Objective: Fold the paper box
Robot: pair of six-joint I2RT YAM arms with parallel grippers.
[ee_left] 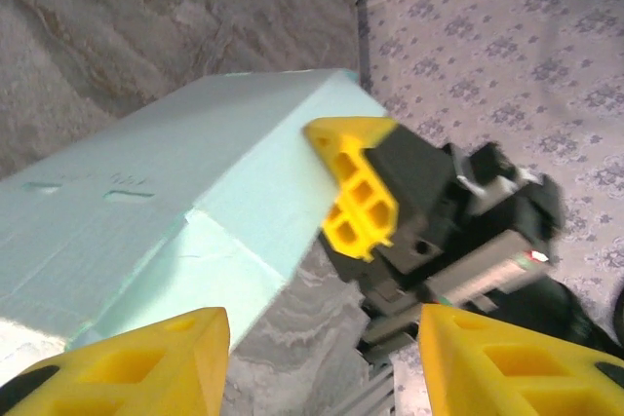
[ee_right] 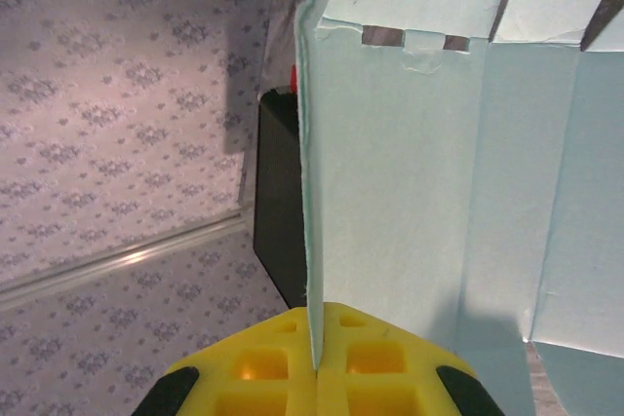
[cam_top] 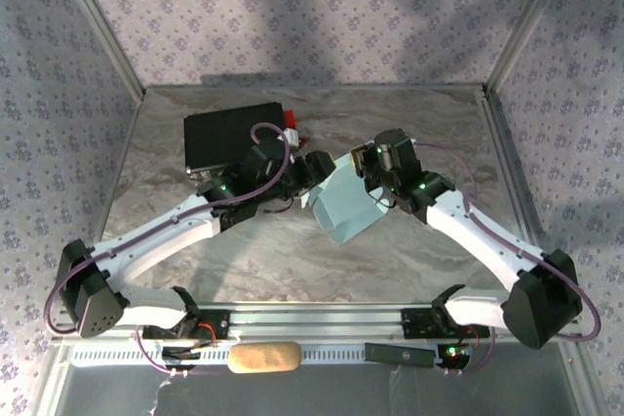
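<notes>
I'm pinching an edge of the paper box (ee_right: 390, 192) in my right hand (ee_right: 317, 367); my left hand (ee_left: 322, 353) is hanging half open just beside it.

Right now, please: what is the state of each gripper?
The left gripper: open, holding nothing.
The right gripper: closed on an edge of the paper box.

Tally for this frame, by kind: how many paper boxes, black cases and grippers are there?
paper box: 1
black case: 1
grippers: 2 (left gripper, jaws apart; right gripper, closed on a wall of the paper box)
Total: 4
</notes>
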